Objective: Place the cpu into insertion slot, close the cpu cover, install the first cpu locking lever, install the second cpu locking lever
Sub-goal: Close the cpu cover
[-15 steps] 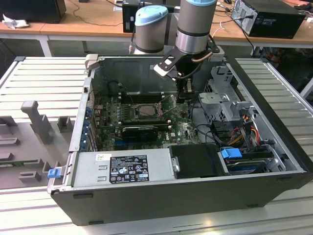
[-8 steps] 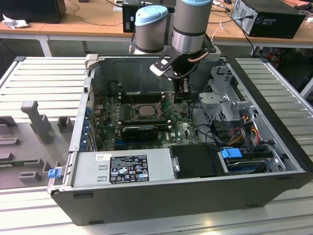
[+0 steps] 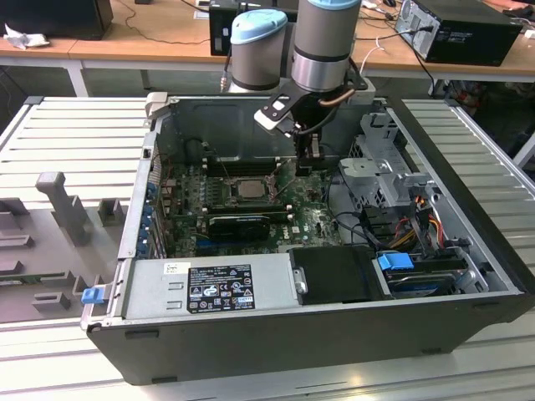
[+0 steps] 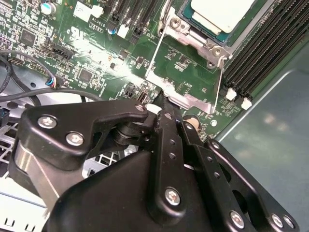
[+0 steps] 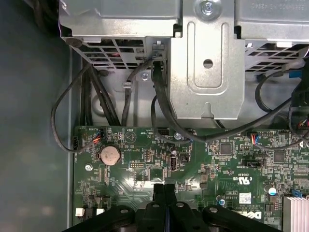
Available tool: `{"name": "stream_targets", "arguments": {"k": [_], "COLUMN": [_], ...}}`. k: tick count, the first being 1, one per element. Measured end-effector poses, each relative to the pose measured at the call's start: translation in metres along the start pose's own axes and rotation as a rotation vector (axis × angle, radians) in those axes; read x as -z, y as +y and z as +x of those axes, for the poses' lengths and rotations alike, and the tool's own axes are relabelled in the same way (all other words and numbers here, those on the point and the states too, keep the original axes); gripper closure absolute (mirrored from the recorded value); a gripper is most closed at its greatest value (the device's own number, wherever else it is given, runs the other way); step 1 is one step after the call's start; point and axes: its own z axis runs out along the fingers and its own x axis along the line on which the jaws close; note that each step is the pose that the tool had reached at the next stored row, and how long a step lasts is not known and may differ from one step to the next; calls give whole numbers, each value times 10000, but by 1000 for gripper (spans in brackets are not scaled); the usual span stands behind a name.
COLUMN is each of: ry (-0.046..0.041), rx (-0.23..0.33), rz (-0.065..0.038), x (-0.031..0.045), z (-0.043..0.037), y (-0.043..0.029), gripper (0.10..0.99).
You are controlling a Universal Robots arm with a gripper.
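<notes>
The cpu (image 3: pixel 249 189) lies flat in the insertion slot (image 3: pixel 231 191) on the green motherboard, its pale metal face (image 4: pixel 219 12) showing. The cpu cover (image 4: pixel 188 100) is swung open away from the socket, and the board shows through its cut-out. My gripper (image 3: pixel 307 167) hangs just at the exterior view's right of the socket. Its fingers are pressed together with nothing between them in both wrist views, and the tips (image 4: pixel 161 105) sit at the cover's far edge. In the first wrist view the gripper (image 5: pixel 163 189) is low over the board.
Black memory slots (image 4: pixel 263 53) run beside the socket. A metal drive cage (image 5: pixel 207 58) with black cables (image 5: pixel 159 111) stands close by the gripper. The power supply (image 3: pixel 209 284) fills the case's near side. A coin battery (image 5: pixel 109 154) sits on the board.
</notes>
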Motion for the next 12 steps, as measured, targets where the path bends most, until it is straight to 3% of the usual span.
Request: {"name": "stream_targets", "arguments": {"k": [12], "ry": [-1], "rx": [1], "rz": [0], "x": [2], "z": [1], "y": [-92], "gripper": [980]}}
